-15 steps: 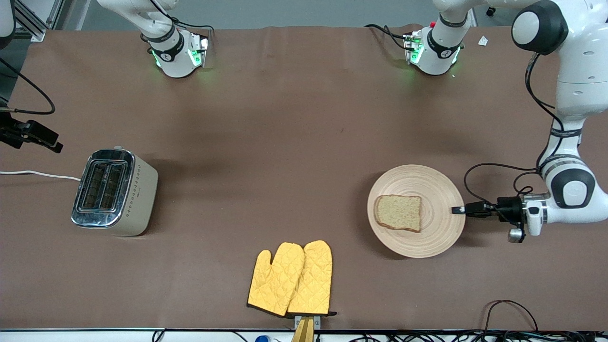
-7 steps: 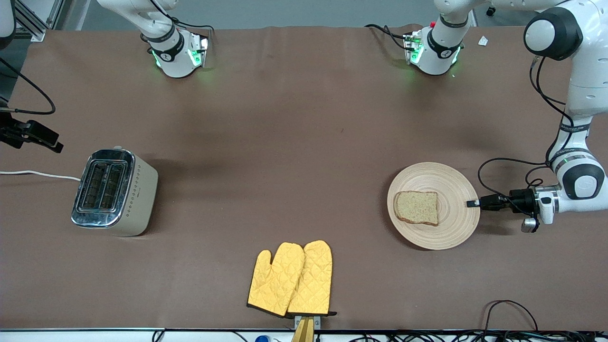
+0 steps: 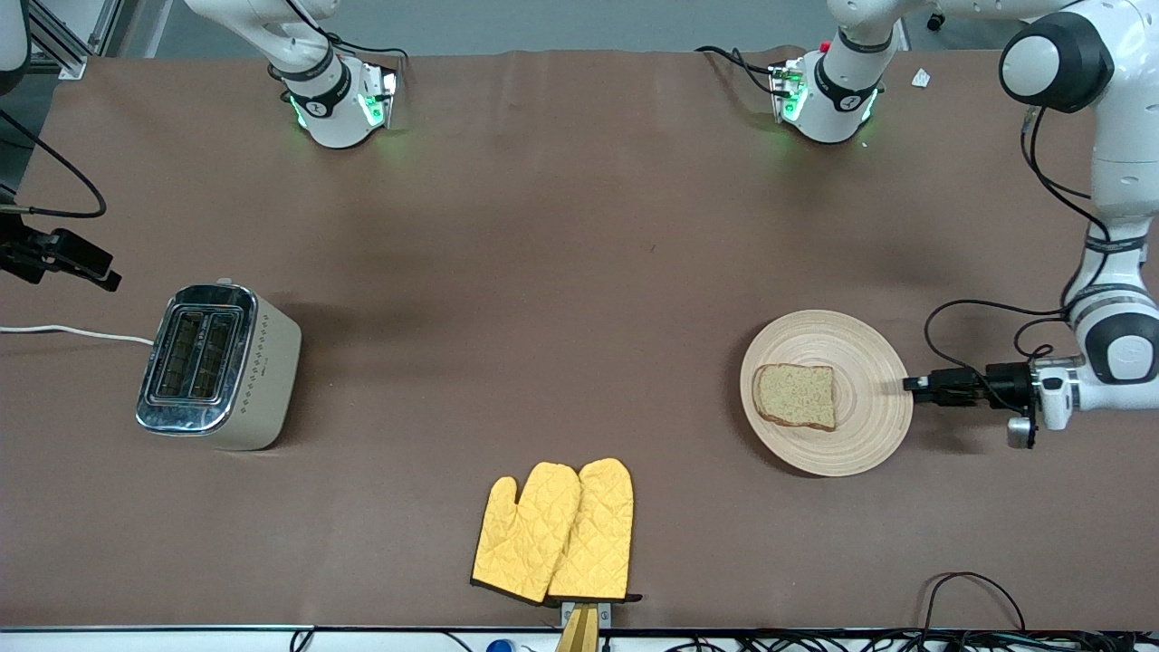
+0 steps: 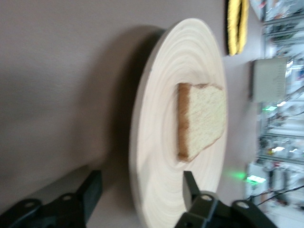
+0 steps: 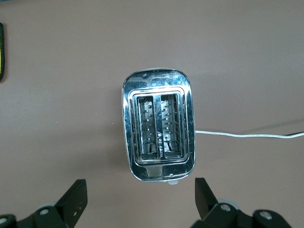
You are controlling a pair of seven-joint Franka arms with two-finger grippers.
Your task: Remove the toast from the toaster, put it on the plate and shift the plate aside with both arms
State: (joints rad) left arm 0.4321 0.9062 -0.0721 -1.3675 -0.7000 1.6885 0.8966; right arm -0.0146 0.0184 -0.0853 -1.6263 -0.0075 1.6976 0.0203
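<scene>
No legible txt, maybe blur.

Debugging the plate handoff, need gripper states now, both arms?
Left gripper: open, fingers astride the plate rim, holding nothing.
Right gripper: open, empty, over the toaster.

Plate point(image 3: 860, 435): round, pale wood with ring grain, flat on the table, right of centre in the front view. Toast point(image 3: 796, 396): one square, speckled, dark-crusted slice lying flat on the plate's left half.
</scene>
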